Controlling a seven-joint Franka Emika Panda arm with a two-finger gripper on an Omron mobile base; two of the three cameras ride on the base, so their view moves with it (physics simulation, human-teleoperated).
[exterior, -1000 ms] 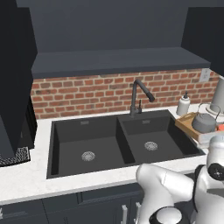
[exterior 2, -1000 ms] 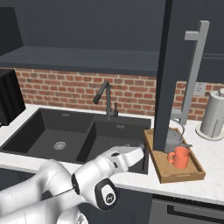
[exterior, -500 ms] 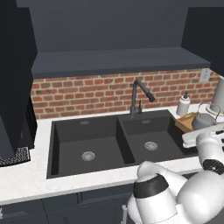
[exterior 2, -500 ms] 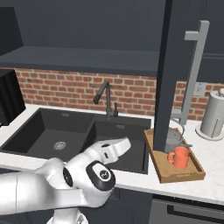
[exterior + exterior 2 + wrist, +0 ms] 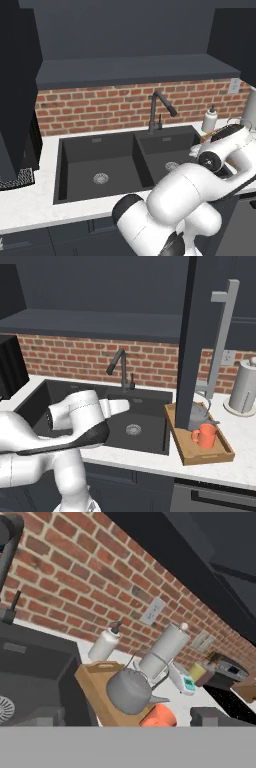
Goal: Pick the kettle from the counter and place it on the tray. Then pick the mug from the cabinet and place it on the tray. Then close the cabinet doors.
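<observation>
Left of the tray [image 5: 180, 445], which already carries kettle [image 5: 197, 417] and mug [image 5: 205, 435], the gripper [image 5: 122, 405] hangs over the sink [image 5: 55, 396], finger spread indeterminable; swinging right toward the open door [image 5: 192, 341] risks clipping either item.

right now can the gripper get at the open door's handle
Probably yes. The cabinet door stands open edge-on over the tray, its silver bar handle exposed on the right with nothing in front. The kettle and mug sit low beneath it. The arm must swing up and across.
</observation>
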